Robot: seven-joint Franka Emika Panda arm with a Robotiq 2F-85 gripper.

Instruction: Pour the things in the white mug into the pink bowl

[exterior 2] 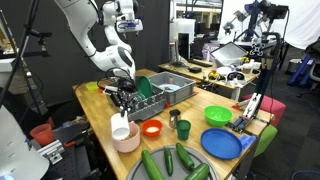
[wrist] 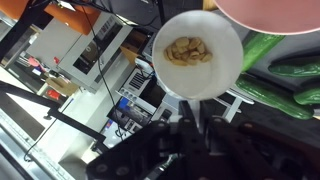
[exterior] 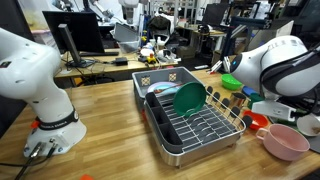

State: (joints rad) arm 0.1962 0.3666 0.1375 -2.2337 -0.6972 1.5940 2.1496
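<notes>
On the wooden table (exterior: 110,110) in an exterior view, the pink bowl (exterior: 285,142) sits near the right-hand corner. A small red bowl (exterior: 257,122) stands just beside it. A metal dish rack (exterior: 195,128) occupies the middle of the table and holds a green plate (exterior: 188,97) on edge. My arm (exterior: 285,65) reaches in above the two bowls; my pincer cannot be made out from this side.

From the opposite end, in an exterior view, my pincer (exterior 2: 121,110) points down over the near table corner. The white mug (exterior 2: 121,129) hangs steeply tipped directly beneath it, over the pink bowl (exterior 2: 128,146). The red bowl (exterior 2: 152,128) is just beside the pink bowl. Two dark cups (exterior 2: 179,122), a green bowl (exterior 2: 218,116) and a blue plate (exterior 2: 222,144) lie further along, and cucumbers (exterior 2: 170,160) lie at the front edge.

Seen from the wrist view, my pincer (wrist: 198,118) is clamped on the near edge of the white mug (wrist: 224,78). Its mouth faces the camera and shows pale beige pieces (wrist: 188,50) inside. The pink bowl (wrist: 275,12) fills the upper right corner, its rim close to the mug, with the cucumbers (wrist: 285,72) below it
</notes>
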